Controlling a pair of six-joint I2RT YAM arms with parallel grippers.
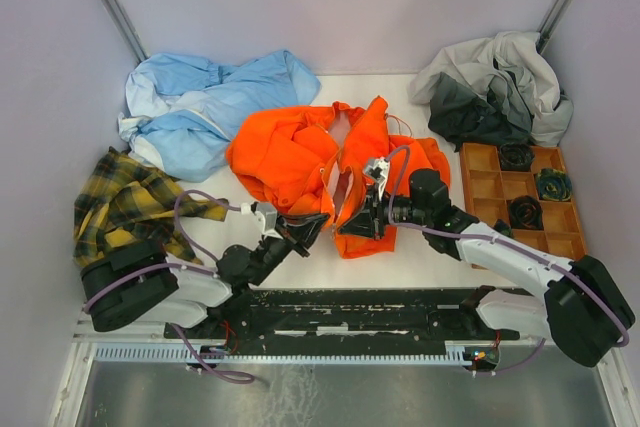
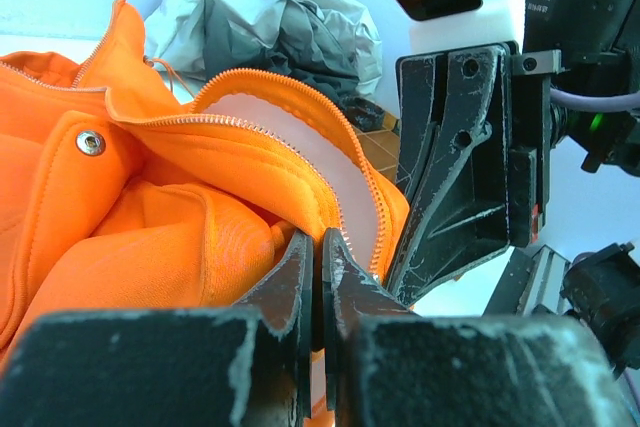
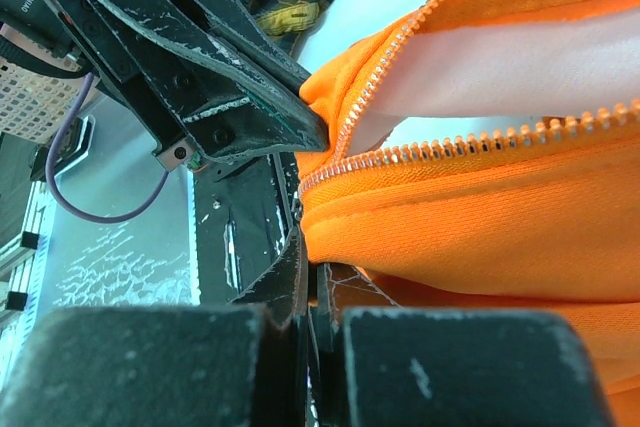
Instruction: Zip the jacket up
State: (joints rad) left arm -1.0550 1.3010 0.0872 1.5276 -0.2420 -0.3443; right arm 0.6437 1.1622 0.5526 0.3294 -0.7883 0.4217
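The orange jacket (image 1: 290, 157) lies crumpled mid-table, its front open, showing pink lining (image 2: 300, 142) and a light zipper (image 2: 250, 127). My left gripper (image 1: 312, 227) is shut on a fold of orange fabric at the jacket's lower front edge (image 2: 318, 247). My right gripper (image 1: 356, 225) is shut on the hem of the other front panel, just below its zipper teeth (image 3: 450, 147), with the jaws closed on cloth (image 3: 316, 272). The two grippers face each other a few centimetres apart. The zipper slider is not visible.
A light blue garment (image 1: 210, 107) lies at the back left and a yellow plaid shirt (image 1: 125, 202) at the left. A grey and dark clothing heap (image 1: 495, 87) sits back right above a wooden compartment tray (image 1: 478, 187) with dark rolled items. A black base rail (image 1: 350, 312) runs along the front.
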